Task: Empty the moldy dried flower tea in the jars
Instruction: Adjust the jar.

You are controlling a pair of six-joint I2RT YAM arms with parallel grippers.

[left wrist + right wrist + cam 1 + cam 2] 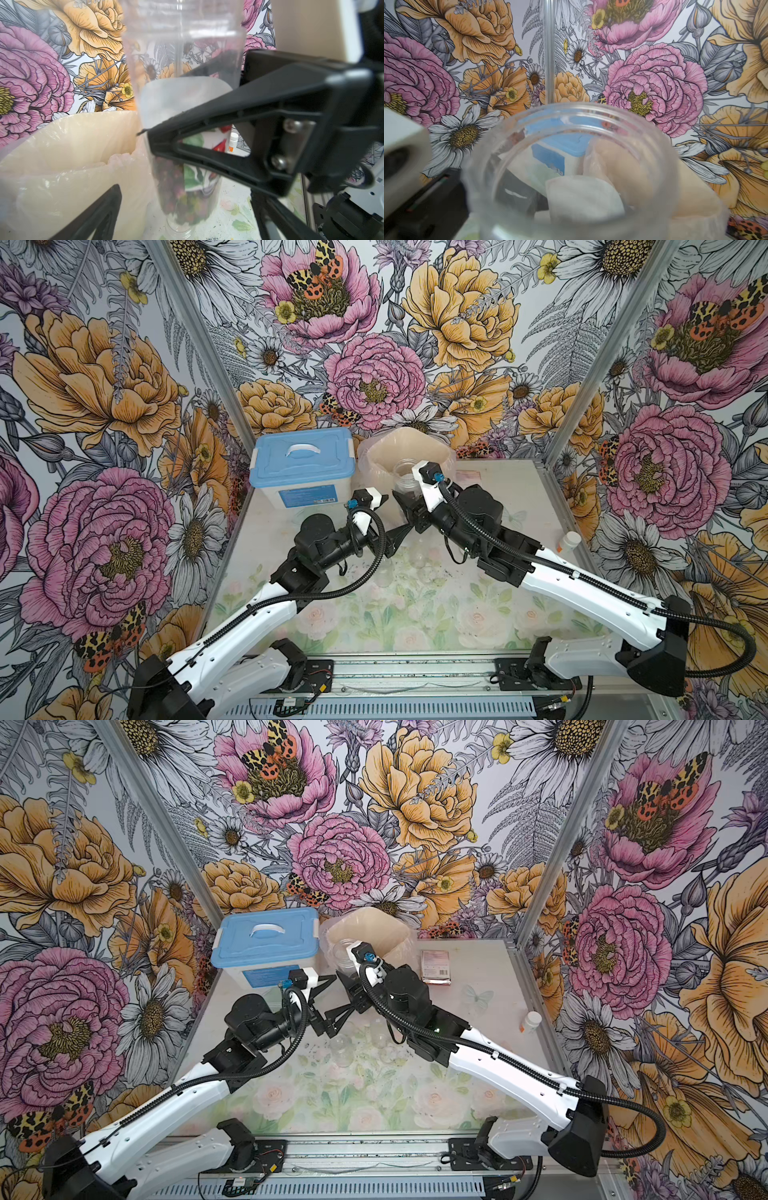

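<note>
Left wrist view, tea: dry red-brown buds at the bottom of the jar, right beside the bin.
Tea feel: looks loose and crumbly; it should spill out when tipped.
Jar feel: clear, no lid, probably light and slippery; best held round its middle.
Right gripper: squeezed on the jar's sides, by the bin.
Left gripper: fingers wide apart, holding nothing, near the bin.

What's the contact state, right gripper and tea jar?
Touching. Left wrist view: right gripper fingers clamp the tea jar from both sides.
</note>
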